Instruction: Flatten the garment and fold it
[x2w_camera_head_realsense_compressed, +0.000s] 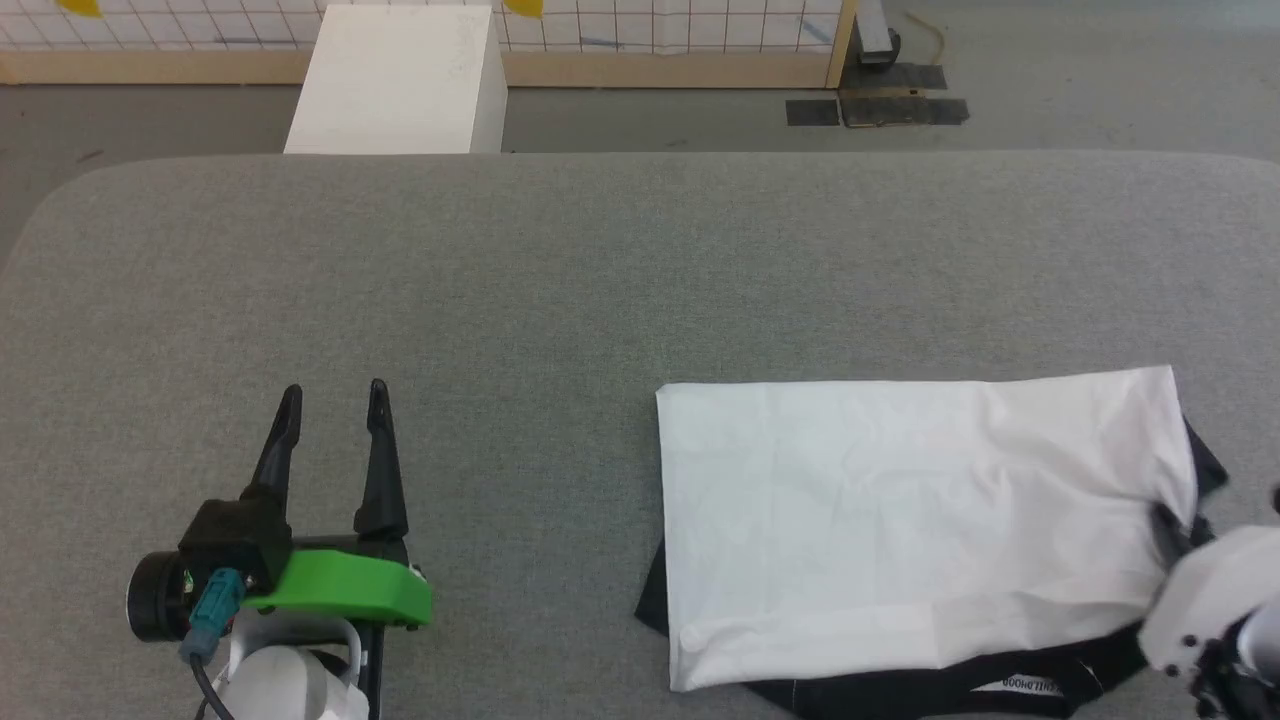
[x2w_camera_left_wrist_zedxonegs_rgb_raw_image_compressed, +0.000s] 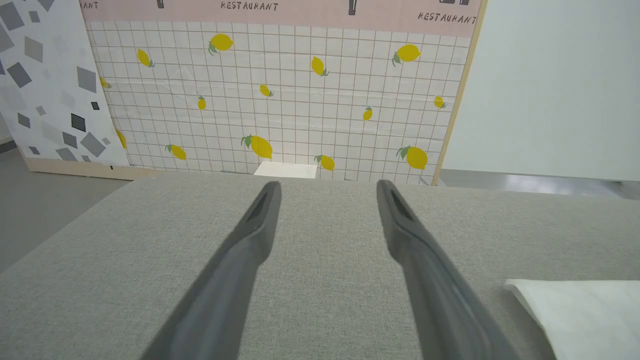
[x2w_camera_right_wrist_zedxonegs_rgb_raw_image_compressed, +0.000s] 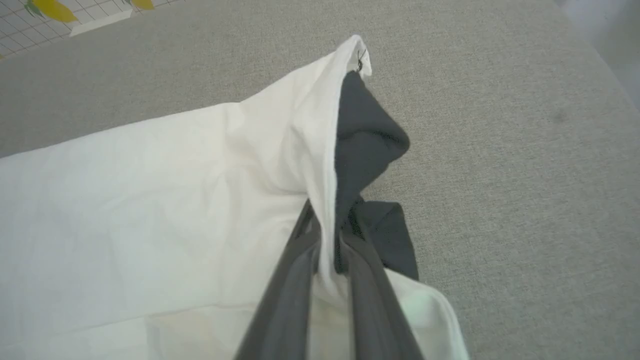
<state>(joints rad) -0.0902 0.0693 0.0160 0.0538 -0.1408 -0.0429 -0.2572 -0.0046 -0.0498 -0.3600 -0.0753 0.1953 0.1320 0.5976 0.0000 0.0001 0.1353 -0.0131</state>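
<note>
Right tool (x2w_camera_right_wrist_zedxonegs_rgb_raw_image_compressed: 330, 220) pinching garment (x2w_camera_head_realsense_compressed: 900, 500) edge; left tool (x2w_camera_head_realsense_compressed: 335, 390) spread over grey table (x2w_camera_head_realsense_compressed: 600, 280).

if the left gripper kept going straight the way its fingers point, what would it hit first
The way looks free: the left gripper points across bare table toward its far edge, the garment well off to its right. Beyond the edge the white box stands roughly in line, depth unclear.

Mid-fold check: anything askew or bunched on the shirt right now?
Yes. At the right edge of the garment, where the right gripper pinches it, a black sleeve pokes out bunched from under the white layer. More black fabric juts past the near edge.
</note>
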